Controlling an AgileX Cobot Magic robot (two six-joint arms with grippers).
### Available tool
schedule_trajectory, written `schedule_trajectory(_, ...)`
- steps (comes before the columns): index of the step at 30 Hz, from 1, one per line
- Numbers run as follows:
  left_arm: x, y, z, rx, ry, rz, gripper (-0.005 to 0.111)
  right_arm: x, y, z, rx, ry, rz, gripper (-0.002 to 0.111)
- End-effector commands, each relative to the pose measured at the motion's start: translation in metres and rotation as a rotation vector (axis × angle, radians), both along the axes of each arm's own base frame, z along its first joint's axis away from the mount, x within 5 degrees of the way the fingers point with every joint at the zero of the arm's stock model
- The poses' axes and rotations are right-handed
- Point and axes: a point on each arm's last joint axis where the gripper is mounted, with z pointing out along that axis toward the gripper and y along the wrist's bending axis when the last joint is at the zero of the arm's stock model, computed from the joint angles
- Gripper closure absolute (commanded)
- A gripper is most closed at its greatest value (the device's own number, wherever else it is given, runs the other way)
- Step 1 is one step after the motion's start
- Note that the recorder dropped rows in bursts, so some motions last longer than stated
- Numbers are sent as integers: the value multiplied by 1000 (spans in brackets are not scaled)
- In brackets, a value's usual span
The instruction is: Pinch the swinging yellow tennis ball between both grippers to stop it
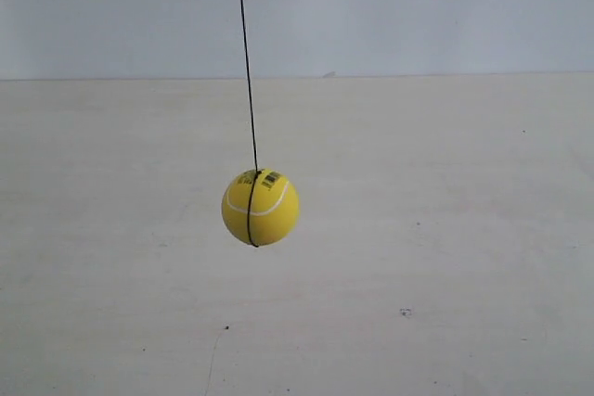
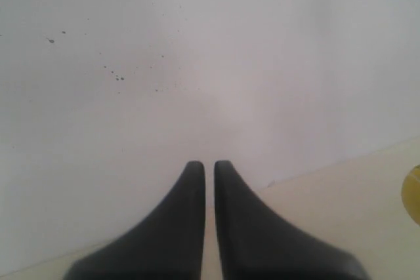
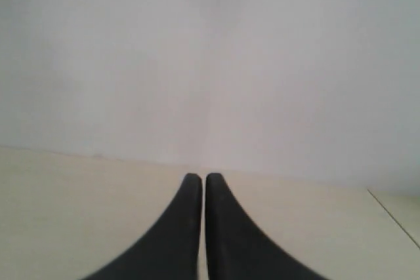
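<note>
The yellow tennis ball point(image 1: 260, 207) hangs in mid-air on a thin dark string point(image 1: 246, 57), its white seam and small black label facing the exterior camera. Neither arm shows in the exterior view. In the left wrist view a sliver of the yellow tennis ball point(image 2: 413, 193) shows at the frame's edge, well off to one side of my left gripper point(image 2: 209, 164), which is shut with nothing between its black fingers. My right gripper point(image 3: 203, 177) is shut too, holding nothing, and the ball is out of its view.
A pale beige table point(image 1: 445, 257) lies under the ball, with a plain light wall point(image 1: 418, 6) behind it. The wall in the left wrist view carries a few dark specks point(image 2: 118, 77). A table edge line point(image 3: 392, 213) shows in the right wrist view.
</note>
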Motion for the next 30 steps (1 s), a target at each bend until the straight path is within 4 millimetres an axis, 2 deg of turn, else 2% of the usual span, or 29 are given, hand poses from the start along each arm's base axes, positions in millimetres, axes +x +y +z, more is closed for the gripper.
schedule_trajectory(1, 0, 0, -1, -13, 2, 2, 102, -6, -11, -12, 43, 105, -169, 108)
schedule_trajectory(4, 0, 0, -1, -13, 2, 2, 102, -10, -13, -11, 20, 86, -209, 108)
schedule_trajectory(9, 0, 0, -1, -14, 1, 3, 102, -10, -15, -19, 19, 167, -229, 108)
schedule_trajectory(11, 0, 0, -1, -14, 1, 3, 102, -11, -17, -27, 28, 258, -249, 108)
schedule_trajectory(19, 0, 0, -1, -14, 1, 3, 102, -14, -18, -35, 80, 348, -266, 108)
schedule_trajectory(30, 0, 0, -1, -14, 1, 3, 102, -13, -17, -35, 85, 346, -265, 108)
